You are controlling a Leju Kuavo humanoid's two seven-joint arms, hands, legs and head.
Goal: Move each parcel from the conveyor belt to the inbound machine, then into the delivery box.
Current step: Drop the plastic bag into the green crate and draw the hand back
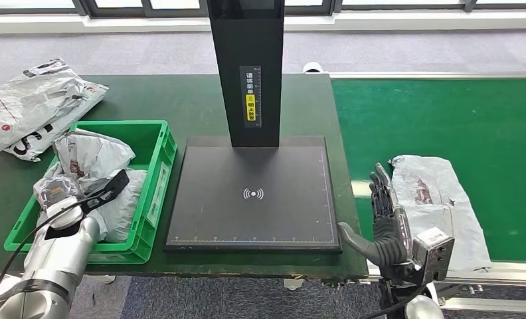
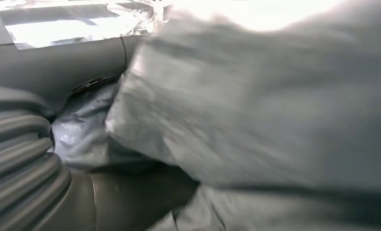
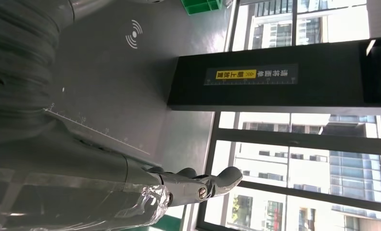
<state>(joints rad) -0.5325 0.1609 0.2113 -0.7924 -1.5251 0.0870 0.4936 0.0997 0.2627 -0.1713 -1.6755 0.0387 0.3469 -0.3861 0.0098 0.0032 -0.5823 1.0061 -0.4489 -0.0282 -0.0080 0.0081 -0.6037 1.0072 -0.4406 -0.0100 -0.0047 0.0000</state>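
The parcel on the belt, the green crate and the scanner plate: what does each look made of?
The parcel on the belt looks like thin grey plastic film: crinkled, with a glossy sheen. The green crate seems rigid moulded plastic, with slotted walls and a thick rim. The scanner plate is flat, dark and matte with printed markings; plastic or coated metal, I cannot tell.

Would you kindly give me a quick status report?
Right hand open beside the belt parcel, not gripping. Left hand in the green crate, fingers hidden. Scanner pad bare.
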